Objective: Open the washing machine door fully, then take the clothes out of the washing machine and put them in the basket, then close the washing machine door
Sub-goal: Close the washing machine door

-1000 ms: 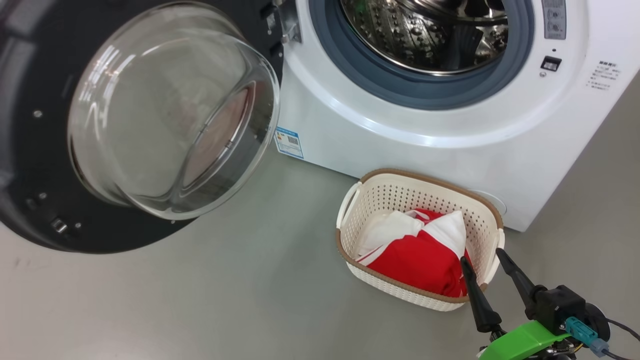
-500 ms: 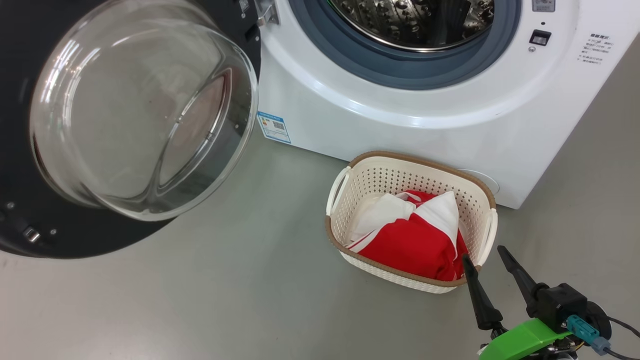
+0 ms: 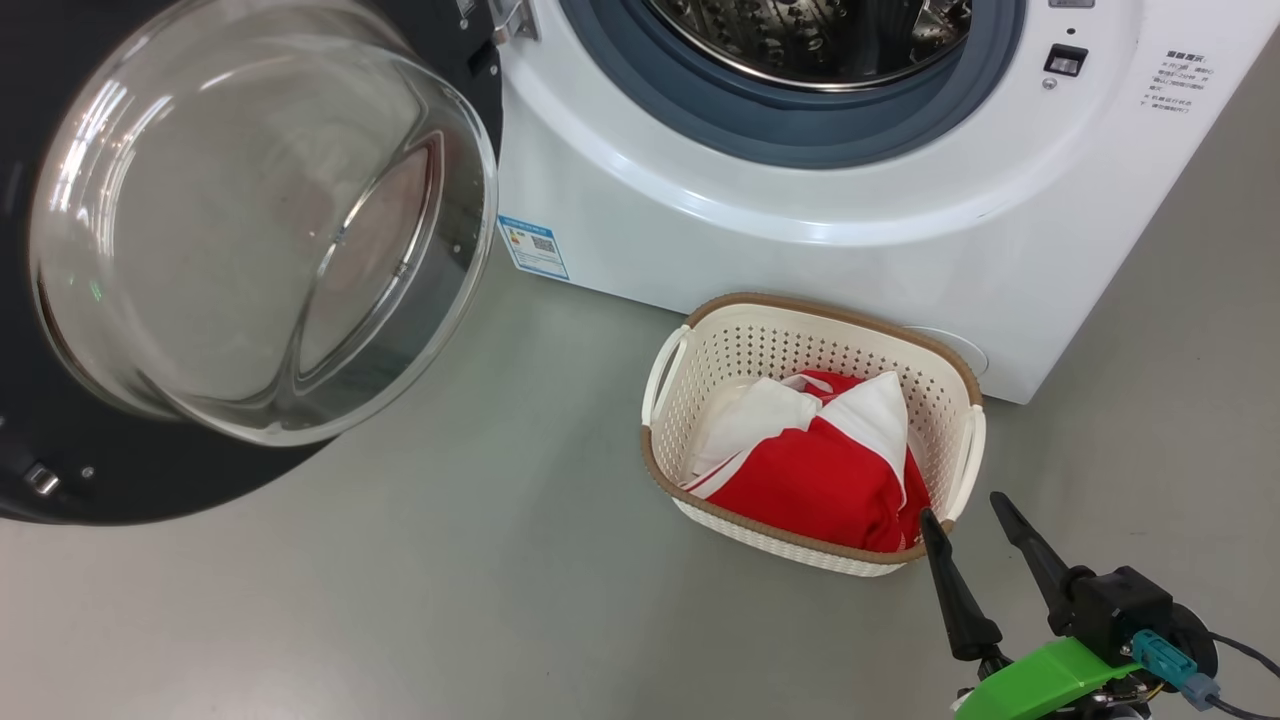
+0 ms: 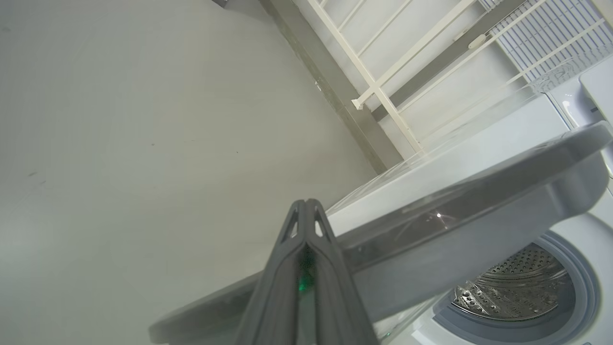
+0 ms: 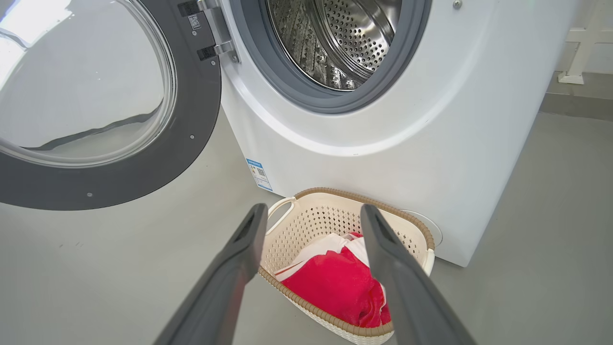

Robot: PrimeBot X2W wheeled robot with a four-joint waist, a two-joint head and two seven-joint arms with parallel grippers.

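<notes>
The red-and-white garments (image 3: pixel 810 480) lie in the cream perforated basket (image 3: pixel 820 310). The clenched left end effector (image 4: pixel 305 205) should push the black-rimmed glass door (image 3: pixel 250 230) steadily at its free edge. The right end effector (image 3: pixel 961 506) hangs released.

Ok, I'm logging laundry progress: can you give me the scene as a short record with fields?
washing machine door: swung wide open
drum: no clothes in the visible part
basket: on the floor, in front of the washing machine
clothes: red and white, inside the basket
right tool: open, empty, by the basket's near corner
left tool: shut, beside the door's edge; contact unclear
left to do: close the door
</notes>
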